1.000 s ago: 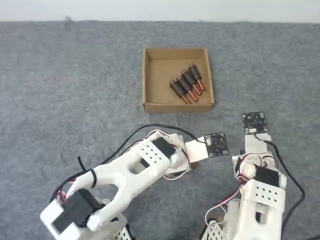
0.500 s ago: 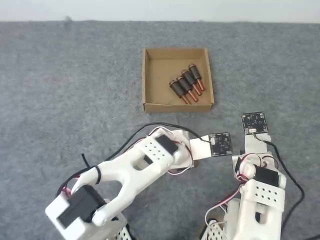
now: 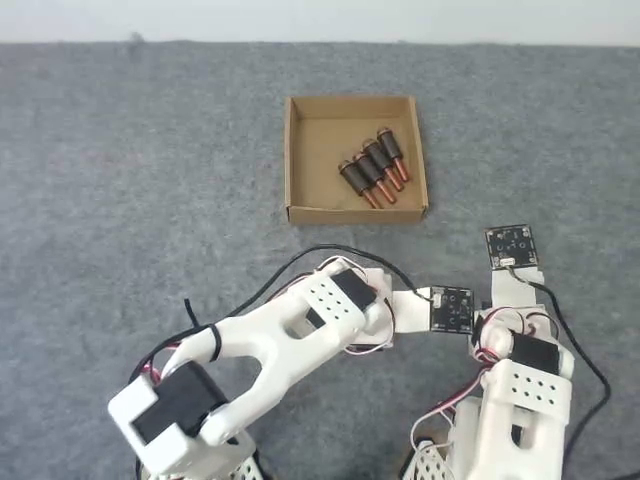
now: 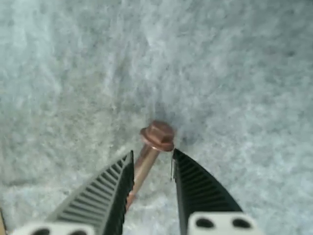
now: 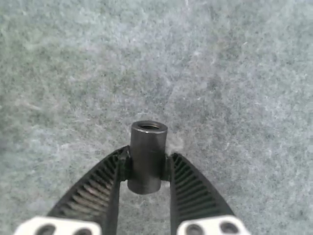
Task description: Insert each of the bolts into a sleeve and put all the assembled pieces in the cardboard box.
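A: Bolt first. Where is it?
B: The copper bolt (image 4: 148, 161) has its hex head out past the fingertips, and its shank runs back along one finger. The left gripper (image 4: 152, 155) is part open over it. Near the tips there's a gap on the other finger's side, so the fingers haven't clamped it yet.
A: Sleeve?
B: The black sleeve (image 5: 146, 156) is squeezed at its sides by the right gripper (image 5: 147, 155), open bore facing away from the wrist. The bolt lies on the grey carpet (image 3: 150, 200) and the sleeve is held over it, on the near side of the cardboard box (image 3: 355, 213). Four assembled pieces (image 3: 372, 170) lie in a row inside it.
A: Step in hand?
B: Likely lining up the left gripper to pick up the last bolt. The bolt lies skewed on the carpet, so square the shank to the bore before pushing. Feed it slowly and keep the sleeve clamped hard so it doesn't twist.
A: Anything unclear?
B: The bolt's thread end is cut off behind a finger, so I can't see where it ends. In the high view one arm (image 3: 300, 330) reaches across beside the other arm (image 3: 520, 385). Their wrists cover the spot, so the gap between bolt and sleeve can't be judged.
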{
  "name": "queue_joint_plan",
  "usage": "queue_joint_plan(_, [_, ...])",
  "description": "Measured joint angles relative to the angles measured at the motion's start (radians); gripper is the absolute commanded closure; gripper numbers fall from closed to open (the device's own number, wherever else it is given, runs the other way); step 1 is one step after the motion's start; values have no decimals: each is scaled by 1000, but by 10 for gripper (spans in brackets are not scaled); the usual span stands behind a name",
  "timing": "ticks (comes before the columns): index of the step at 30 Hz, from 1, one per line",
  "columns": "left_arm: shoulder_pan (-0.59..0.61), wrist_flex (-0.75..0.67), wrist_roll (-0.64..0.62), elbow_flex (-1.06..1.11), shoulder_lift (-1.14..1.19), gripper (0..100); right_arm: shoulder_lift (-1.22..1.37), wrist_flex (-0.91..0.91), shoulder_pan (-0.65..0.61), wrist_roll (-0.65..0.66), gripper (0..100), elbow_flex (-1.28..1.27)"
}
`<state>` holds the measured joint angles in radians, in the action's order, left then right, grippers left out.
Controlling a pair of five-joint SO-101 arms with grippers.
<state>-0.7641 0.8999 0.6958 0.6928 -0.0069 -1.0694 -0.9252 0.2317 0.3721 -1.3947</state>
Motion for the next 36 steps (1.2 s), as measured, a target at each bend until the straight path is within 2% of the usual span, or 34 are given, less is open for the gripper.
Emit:
queue_joint_plan(9, [0,0,0,0,5,880,0,0,0,0,991,0])
queue_joint_plan(13, [0,3,8,-31,58,930,0,0,2,-2,991,0])
queue_joint_plan(20, [2,144,11,-190,201,952,0,9,14,0,991,0])
queue_joint_plan(22, [2,175,11,-218,218,984,0,9,20,-2,991,0])
queue_joint_plan(30, [2,186,11,-219,215,988,0,9,20,0,991,0])
queue_joint_plan(36, [-2,176,-104,-143,160,988,0,9,26,-2,991,0])
